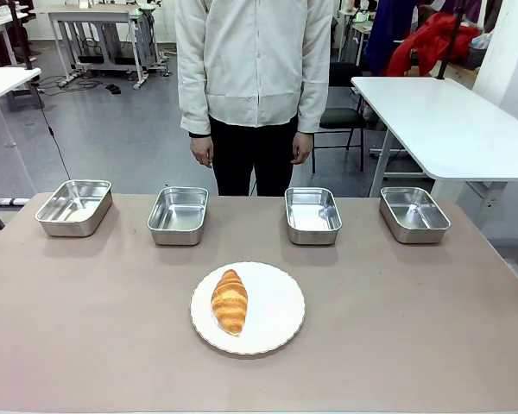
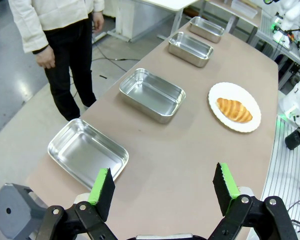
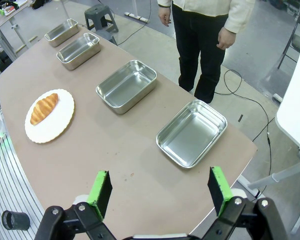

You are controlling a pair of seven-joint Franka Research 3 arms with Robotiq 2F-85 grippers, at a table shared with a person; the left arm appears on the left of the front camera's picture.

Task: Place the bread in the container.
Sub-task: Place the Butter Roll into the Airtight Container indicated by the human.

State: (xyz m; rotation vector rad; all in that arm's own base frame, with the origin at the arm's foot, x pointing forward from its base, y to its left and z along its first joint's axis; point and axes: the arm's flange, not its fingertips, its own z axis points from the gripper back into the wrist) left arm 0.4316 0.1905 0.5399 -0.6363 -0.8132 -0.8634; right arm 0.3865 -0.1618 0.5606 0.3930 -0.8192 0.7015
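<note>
Left wrist view: the left gripper (image 2: 163, 184) hangs above the table's (image 2: 190, 150) left end. Its jaws are spread wide, the green pads (image 2: 101, 186) face each other, and nothing is between them. Right wrist view: the right gripper (image 3: 160, 190) hangs above the opposite end, its jaws equally wide and empty.

Neither gripper touches anything. The croissant (image 1: 230, 301) lies well apart from both. From the left gripper it sits farther along the table, up and to the right of the fingers in that view. From the right gripper it sits up and to the left.

In the front view the croissant rests on a round white plate (image 1: 276, 315), on the plate's left half, with its long axis running roughly near to far. The plate stands at the middle of the table, on the robot's side of the row of trays.

Beyond it, four steel trays line the far edge, spaced apart, upright and empty: the leftmost tray (image 1: 74, 207), second tray (image 1: 178, 215), third tray (image 1: 312, 215) and rightmost tray (image 1: 413, 213). The plate sits in front of the gap between the second and third. The leftmost tray is the nearest to the left gripper and the rightmost is the nearest to the right gripper.

Farthest off, a person (image 1: 255, 69) stands behind the middle of the table with arms hanging and both hands empty, clear of the tabletop.
</note>
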